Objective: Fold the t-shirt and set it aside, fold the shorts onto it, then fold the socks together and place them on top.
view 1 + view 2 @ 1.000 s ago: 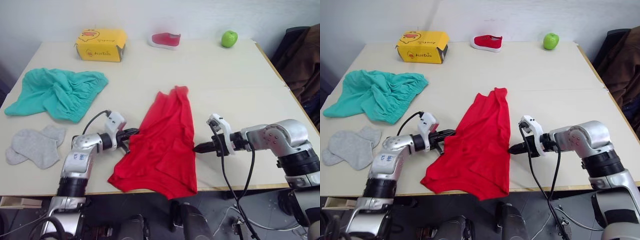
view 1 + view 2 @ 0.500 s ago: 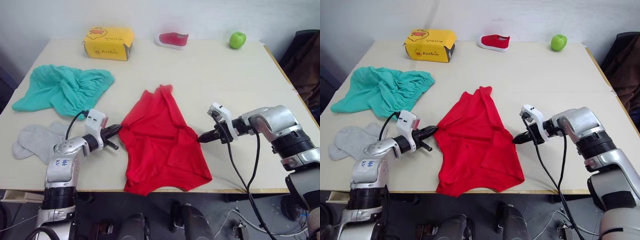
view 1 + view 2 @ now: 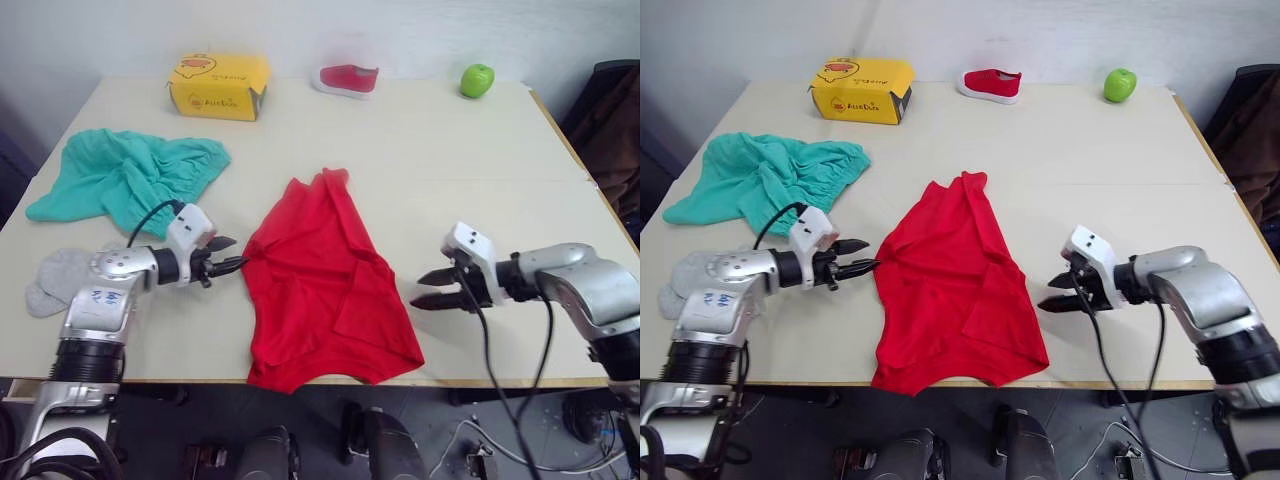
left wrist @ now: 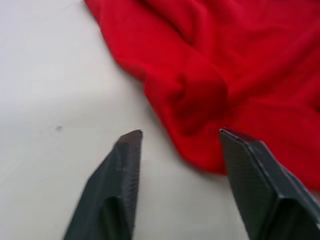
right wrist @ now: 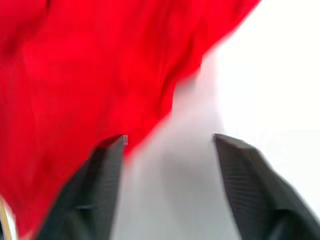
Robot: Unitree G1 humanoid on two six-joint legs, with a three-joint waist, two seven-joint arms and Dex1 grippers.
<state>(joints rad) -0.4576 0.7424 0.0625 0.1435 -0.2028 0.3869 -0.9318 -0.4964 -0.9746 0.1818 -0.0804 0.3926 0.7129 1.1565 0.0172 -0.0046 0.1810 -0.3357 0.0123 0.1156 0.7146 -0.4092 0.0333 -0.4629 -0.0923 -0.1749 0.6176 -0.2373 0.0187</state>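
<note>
1. Your bright red cloth t-shirt [image 3: 325, 285] lies crumpled near the tabletop's [image 3: 440, 150] front edge, one corner hanging over it.
2. Your left gripper [image 3: 228, 257] is spread wide, empty, just beside the shirt's left edge.
3. Your right gripper [image 3: 430, 288] is also wide and empty, just off the shirt's right edge.
4. The wrinkled teal-green cloth shorts [image 3: 125, 180] sit by the left edge; the small light grey socks [image 3: 55, 278] lie at the front-left corner.
</note>
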